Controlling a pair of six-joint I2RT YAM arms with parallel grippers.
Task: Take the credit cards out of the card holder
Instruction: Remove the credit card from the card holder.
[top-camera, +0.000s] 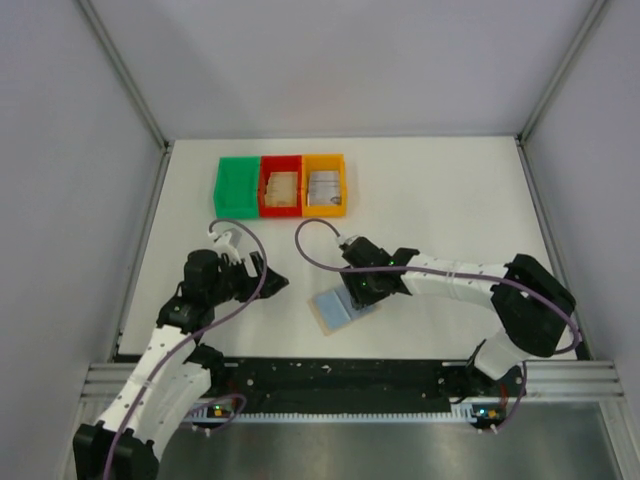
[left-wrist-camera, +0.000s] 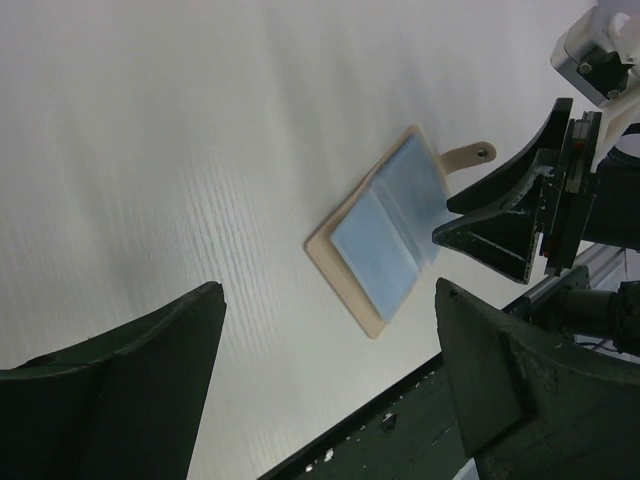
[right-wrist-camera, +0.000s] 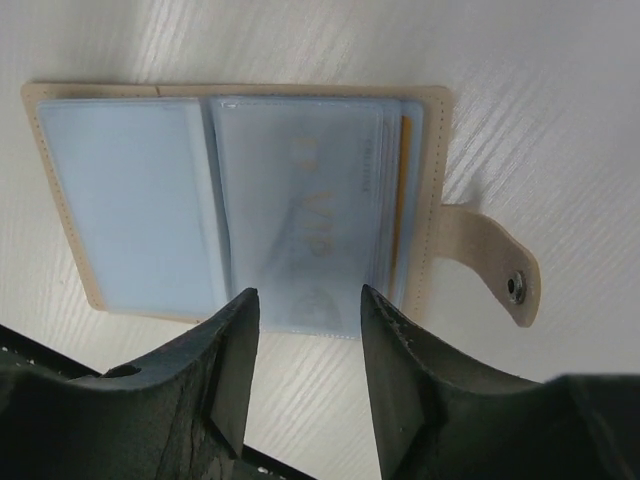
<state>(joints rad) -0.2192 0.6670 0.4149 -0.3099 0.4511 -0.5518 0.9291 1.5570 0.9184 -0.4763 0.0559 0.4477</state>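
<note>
With the card holder (top-camera: 338, 310) lying open at 5 o'clock from the bins (top-camera: 281, 158), the right gripper (right-wrist-camera: 305, 310) hovers over its edge with fingers apart, and the next move is to pinch what looks like a card (right-wrist-camera: 300, 215) in the sleeve and slide it out.

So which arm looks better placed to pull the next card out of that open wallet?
The right arm: the right tool hangs open directly over the card holder, above a card tucked inside. The left tool, also open, sits off to the side, clear of it.
</note>
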